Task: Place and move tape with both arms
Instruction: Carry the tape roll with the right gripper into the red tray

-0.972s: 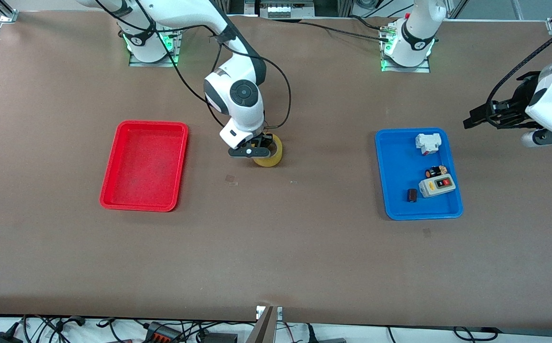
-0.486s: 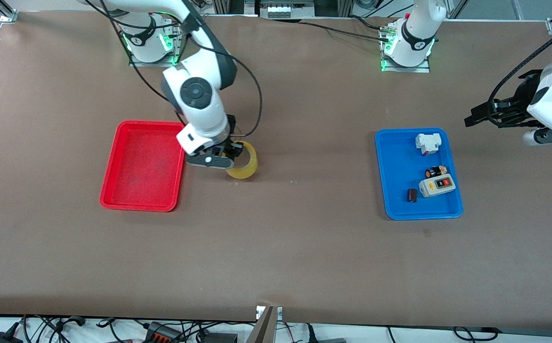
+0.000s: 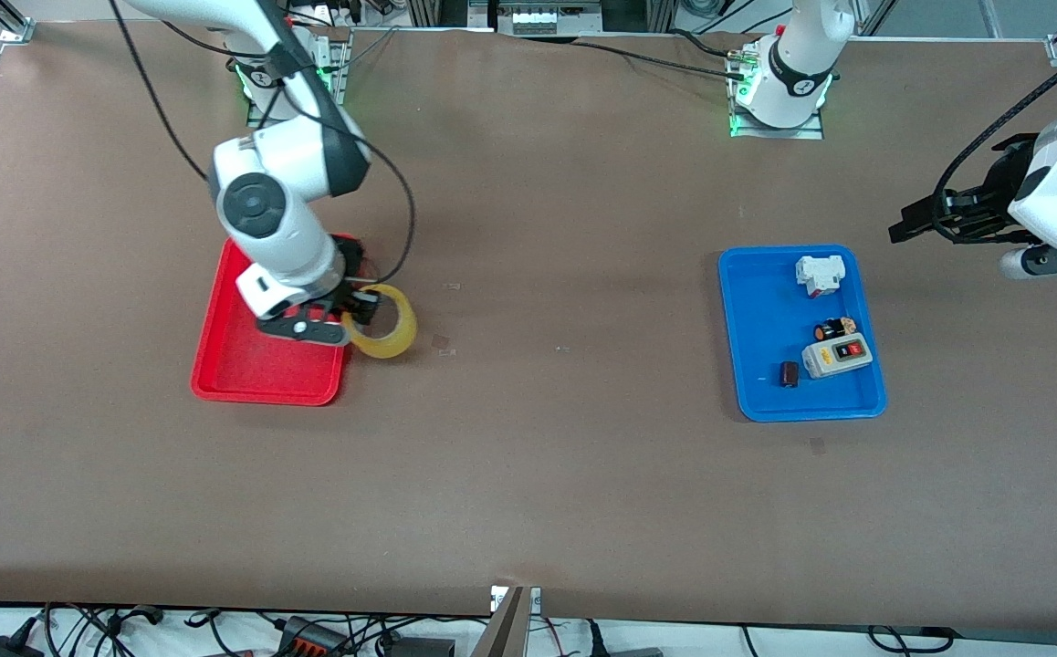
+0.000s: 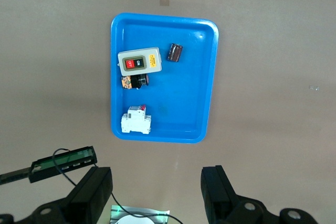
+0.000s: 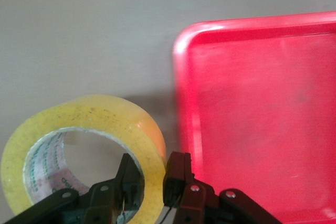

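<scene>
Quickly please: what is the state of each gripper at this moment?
Left gripper: open, holding nothing, waiting above the table near the blue tray.
Right gripper: shut on the yellow tape roll, at the red tray's edge.

The right arm hides part of the red tray; small blue-tray parts stay unidentifiable.

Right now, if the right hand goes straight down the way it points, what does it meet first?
Probably the red tray, at its edge nearest the blue tray. The right hand, shut on the tape, hangs over that rim; depth is unclear, so the bare table is possible.
</scene>
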